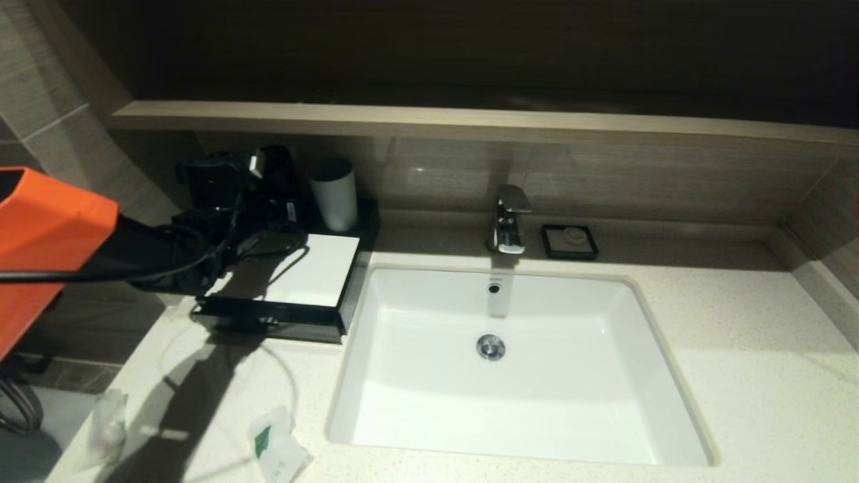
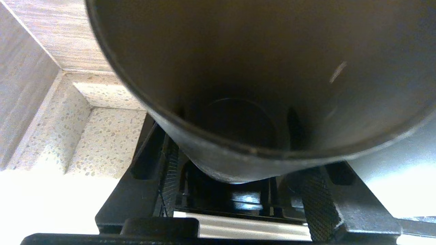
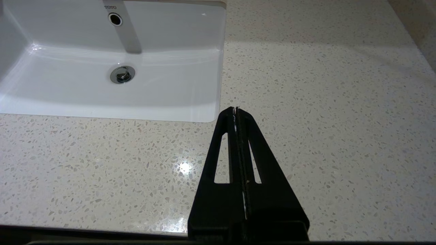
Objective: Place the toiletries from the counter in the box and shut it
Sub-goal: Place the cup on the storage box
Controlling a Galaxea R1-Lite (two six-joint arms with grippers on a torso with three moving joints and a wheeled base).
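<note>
Evidently the left end effector point(image 1: 268, 176) pinches a dark cup point(image 2: 259, 85) above the black box point(image 1: 282, 315) at the worktop's point(image 1: 738, 322) left, while packets point(image 1: 275, 446) wait near; right end effector point(image 3: 235, 110) rests pressed together.

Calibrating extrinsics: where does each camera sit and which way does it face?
Head: on the robot's head, looking forward and down at the counter, sink and black box; left arm shows.
Left wrist: behind the left hand, facing into a dark cup near the wall corner.
Right wrist: behind the right hand, shut, facing across the counter toward the sink.
Shared: head and right wrist both show the sink drain.
</note>
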